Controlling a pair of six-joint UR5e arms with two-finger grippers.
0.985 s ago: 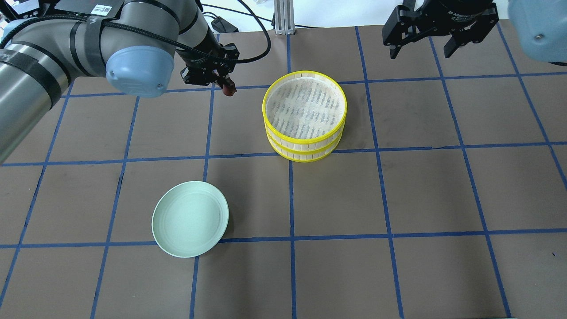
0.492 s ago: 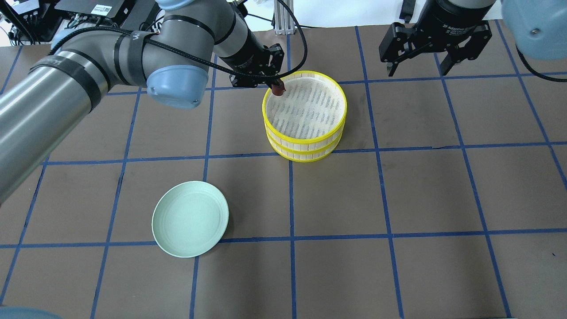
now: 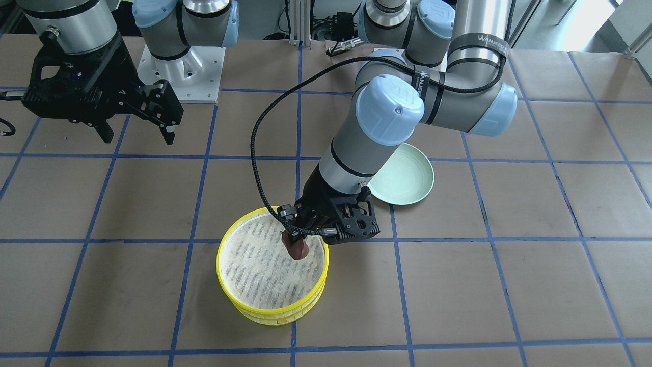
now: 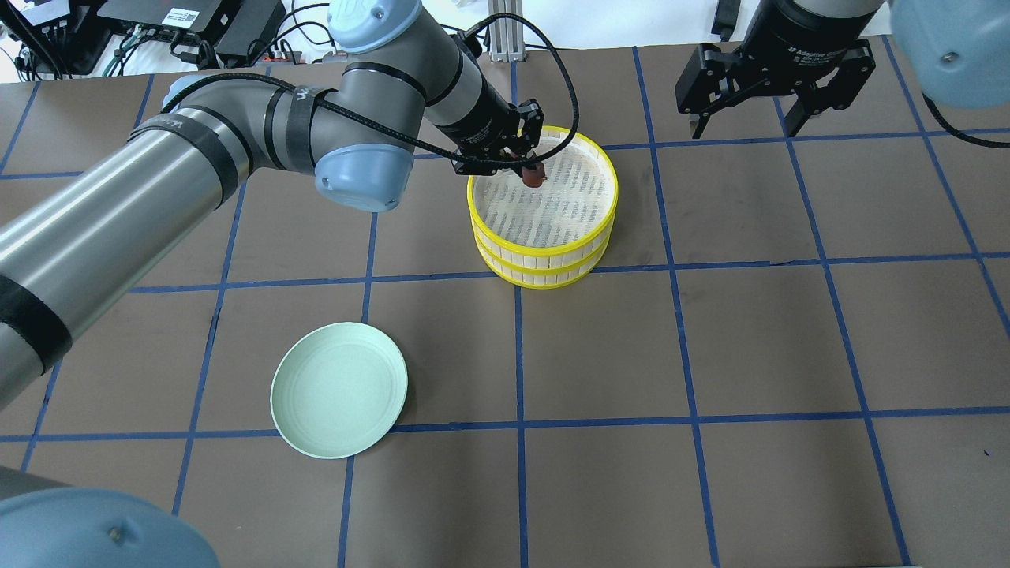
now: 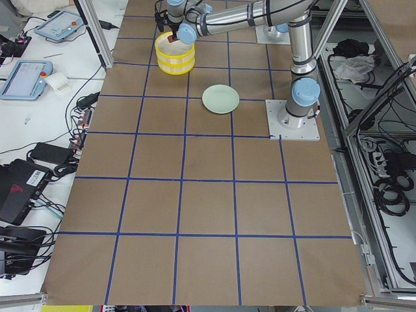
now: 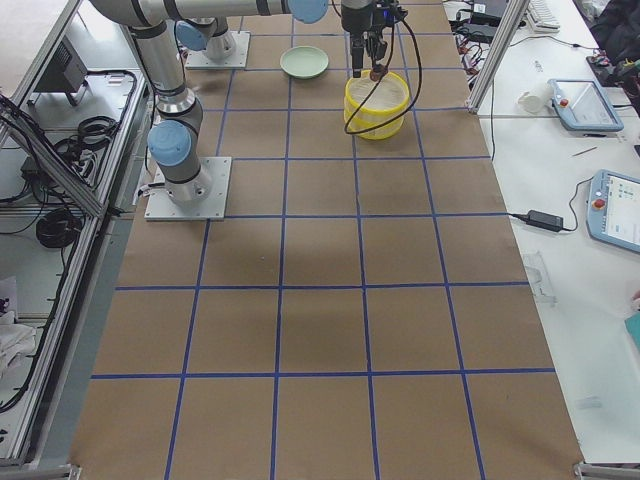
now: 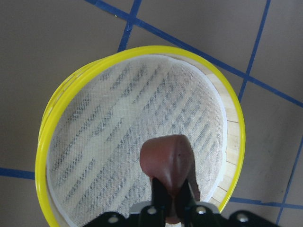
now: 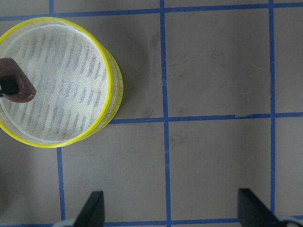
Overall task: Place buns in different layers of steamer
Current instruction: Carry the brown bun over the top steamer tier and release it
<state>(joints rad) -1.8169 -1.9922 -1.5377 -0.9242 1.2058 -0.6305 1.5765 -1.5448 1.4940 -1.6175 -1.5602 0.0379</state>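
Observation:
Two steamer layers stand stacked near the table's middle; the top layer (image 4: 543, 197) has a yellow rim and white mesh bottom, and the lower one (image 4: 544, 272) shows under it. My left gripper (image 4: 530, 173) is shut on the dark reddish-brown bun (image 4: 534, 175) and holds it over the top layer, still above the rim; the bun shows clearly in the left wrist view (image 7: 166, 158) and the front-facing view (image 3: 296, 248). My right gripper (image 4: 746, 118) is open and empty, above the table to the stack's right. The cream-white bun is out of view.
An empty pale green plate (image 4: 339, 390) lies on the brown paper toward the robot's left. Blue tape lines grid the table. The left arm's cable (image 3: 260, 148) loops above the table beside the stack.
My left gripper has carried the brown bun to the right, from beside the stack to over the top layer's mesh. The right gripper has barely moved.

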